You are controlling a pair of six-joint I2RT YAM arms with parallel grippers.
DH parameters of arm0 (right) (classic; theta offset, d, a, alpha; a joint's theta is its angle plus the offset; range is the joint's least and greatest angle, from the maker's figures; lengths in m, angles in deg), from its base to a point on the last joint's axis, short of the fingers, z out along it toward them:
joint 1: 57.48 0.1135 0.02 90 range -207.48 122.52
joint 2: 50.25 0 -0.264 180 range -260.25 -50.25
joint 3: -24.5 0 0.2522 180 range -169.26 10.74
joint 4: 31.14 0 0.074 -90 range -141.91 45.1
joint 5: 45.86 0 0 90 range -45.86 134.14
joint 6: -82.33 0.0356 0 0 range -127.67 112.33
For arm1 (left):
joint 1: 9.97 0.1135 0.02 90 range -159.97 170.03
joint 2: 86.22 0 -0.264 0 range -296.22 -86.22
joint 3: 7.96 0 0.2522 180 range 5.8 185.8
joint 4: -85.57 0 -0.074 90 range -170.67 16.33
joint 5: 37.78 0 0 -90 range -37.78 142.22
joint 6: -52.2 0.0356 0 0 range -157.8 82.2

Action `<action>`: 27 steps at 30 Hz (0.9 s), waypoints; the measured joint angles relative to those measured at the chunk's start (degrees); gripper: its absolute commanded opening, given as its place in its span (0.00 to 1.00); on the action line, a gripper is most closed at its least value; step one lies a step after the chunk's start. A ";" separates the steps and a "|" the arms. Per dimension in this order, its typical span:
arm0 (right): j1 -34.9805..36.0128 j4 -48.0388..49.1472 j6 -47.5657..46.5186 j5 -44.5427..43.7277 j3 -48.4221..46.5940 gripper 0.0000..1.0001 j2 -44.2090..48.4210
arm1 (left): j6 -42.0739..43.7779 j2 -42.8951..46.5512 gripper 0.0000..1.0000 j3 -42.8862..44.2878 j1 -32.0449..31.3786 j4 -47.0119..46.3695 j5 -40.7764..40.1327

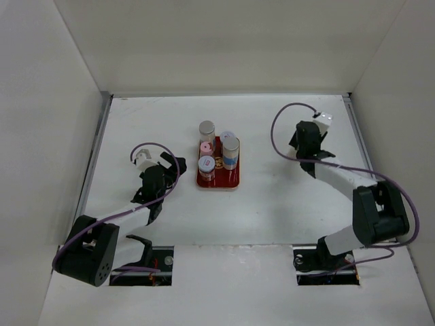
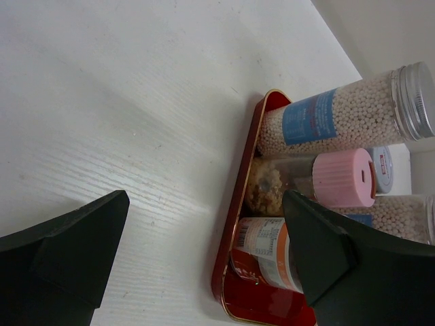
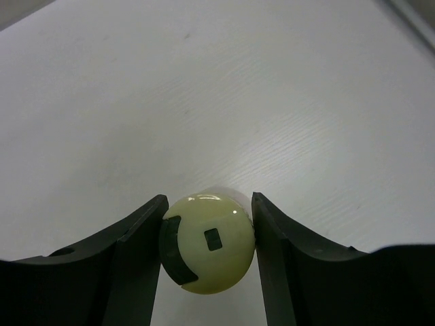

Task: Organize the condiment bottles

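Right wrist view: the right tool [image 3: 208, 198] pinches the cream bottle with yellow cap [image 3: 207, 248], one finger pressed against each side just under the round cap. A hold from the side like this keeps the bottle upright. Whether it stands on the table [image 3: 204, 81] or is lifted off it, I can't tell.
Where that bottle is: well to the right of the red tray [image 1: 228, 179] and apart from the others. In the top view the tool hides it.
On the tray: the pink-lidded jar [image 1: 204, 147], the patterned-lid jar [image 1: 206, 165] and the blue-label bottle [image 1: 231, 151] stand close together. The silver-lidded clear bottle [image 1: 206, 128] is at the far end, and I can't tell whether its base is on the tray.
Left tool [image 2: 204, 204]: spread wide and empty. It sits low and faces the tray's left rim without touching it, so it looks parked out of the way.
Step, as I read it: bringing the one stray bottle over to the group.
Likely spot: the tray's near right corner shows red floor.
Risk: the bottles are tall, narrow and packed tight, so a nudge on the way in could tip one.
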 measured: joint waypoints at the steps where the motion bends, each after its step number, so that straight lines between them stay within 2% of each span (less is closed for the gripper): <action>1: 3.13 0.02 0.31 -0.22 1.51 0.48 2.19 | 0.00 0.00 1.00 0.00 0.00 0.00 0.00; 8: 26.40 -0.17 1.57 -0.42 8.57 0.48 14.82 | 0.00 0.02 1.00 0.00 0.02 0.00 -0.02; 13: 37.27 0.76 1.64 -0.26 7.34 0.48 14.60 | 0.02 0.02 1.00 0.00 0.09 0.00 -0.11; 23: 43.63 5.62 -0.63 1.97 0.50 0.51 0.74 | 0.07 0.13 1.00 0.00 0.76 0.04 -2.12; 25: 44.15 6.14 -1.40 2.05 0.04 0.55 -1.49 | 0.07 0.13 1.00 0.00 0.79 0.11 -2.45; 27: 44.52 6.54 -2.25 2.01 -0.04 0.63 -3.23 | 0.07 0.20 1.00 0.00 0.85 0.35 -2.64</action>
